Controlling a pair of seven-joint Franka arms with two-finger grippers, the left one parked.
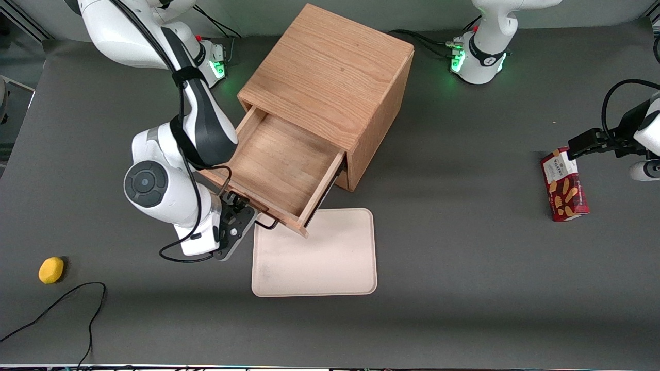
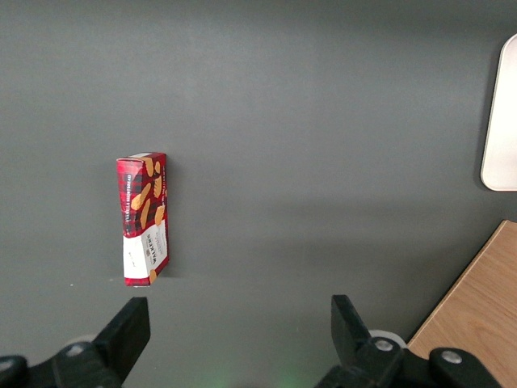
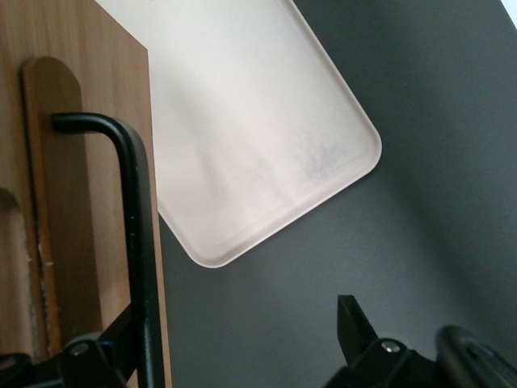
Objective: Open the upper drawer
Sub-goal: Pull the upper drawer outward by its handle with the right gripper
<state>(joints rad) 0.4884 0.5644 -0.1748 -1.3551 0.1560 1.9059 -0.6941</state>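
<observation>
On the grey worktop (image 1: 464, 268), a cream tray (image 1: 319, 257) lies nearest the front camera. Just above its edge, the claw (image 1: 242, 216) sits at the black handle (image 3: 137, 242), fingers (image 3: 359, 331) spread, one on each side of the bar. The upper drawer (image 1: 278, 165) stands pulled well out of the wooden cabinet (image 1: 330, 72), overhanging the tray.

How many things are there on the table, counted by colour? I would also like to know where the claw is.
Wooden: 1, cabinet
Cream: 1, tray
Red: 1, biscuit box
Yellow: 1, round object
Total: 4
Claw: open at the upper drawer handle.
</observation>
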